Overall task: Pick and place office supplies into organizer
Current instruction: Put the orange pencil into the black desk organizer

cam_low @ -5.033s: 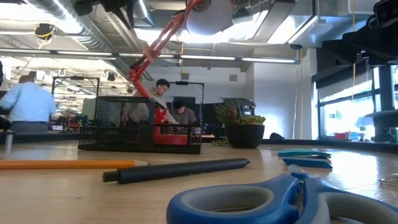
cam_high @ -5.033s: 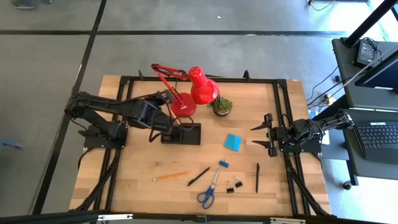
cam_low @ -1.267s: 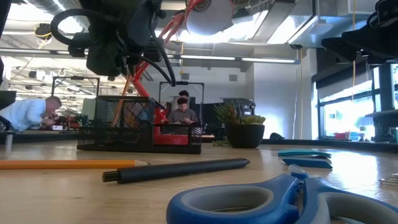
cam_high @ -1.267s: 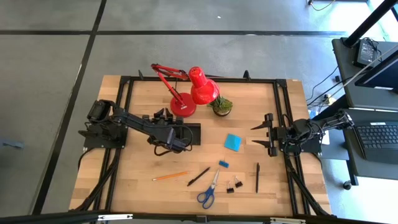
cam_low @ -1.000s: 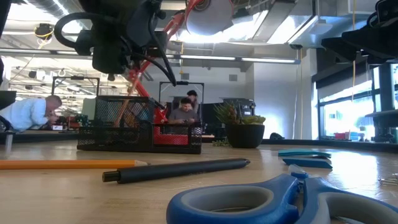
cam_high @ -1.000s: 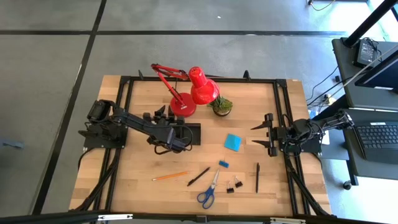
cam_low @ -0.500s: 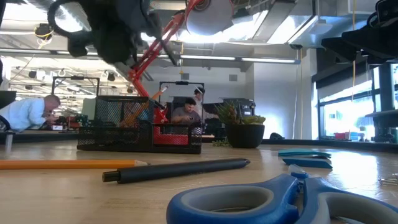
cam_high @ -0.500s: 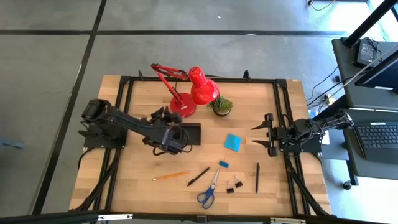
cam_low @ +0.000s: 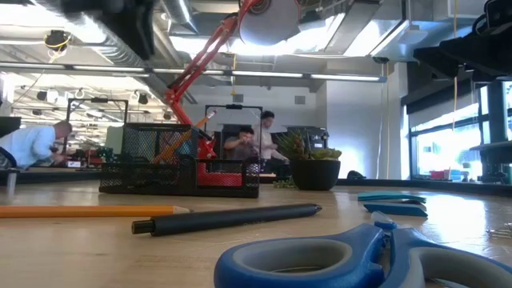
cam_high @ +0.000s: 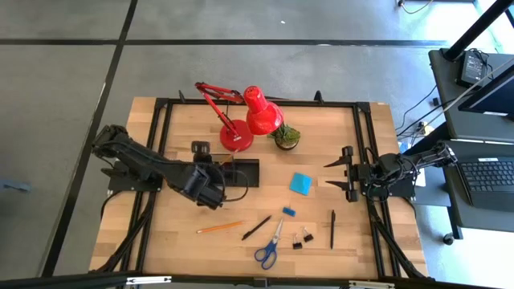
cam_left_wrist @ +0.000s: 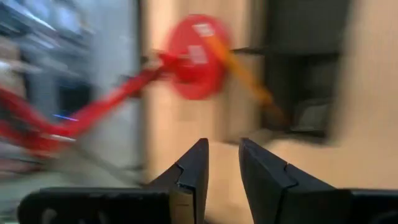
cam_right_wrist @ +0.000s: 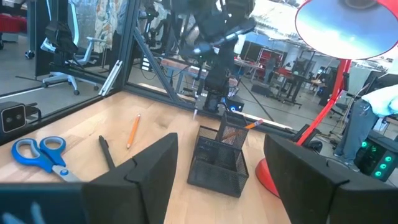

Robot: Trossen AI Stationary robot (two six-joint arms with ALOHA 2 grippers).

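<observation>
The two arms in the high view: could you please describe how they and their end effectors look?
Both arms are dark, nearly black, built of jointed segments. The left arm carries looped black cable near its end effector. The right end effector has two pointed black fingers; in the left wrist view, the left fingers are dark, angular and tapered. No markings are visible.

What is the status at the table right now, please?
Left end effector empty, beside organizer; one pencil inside. Right end effector open, parked. Loose pencil, pens, scissors remain. Nothing blocking.
</observation>
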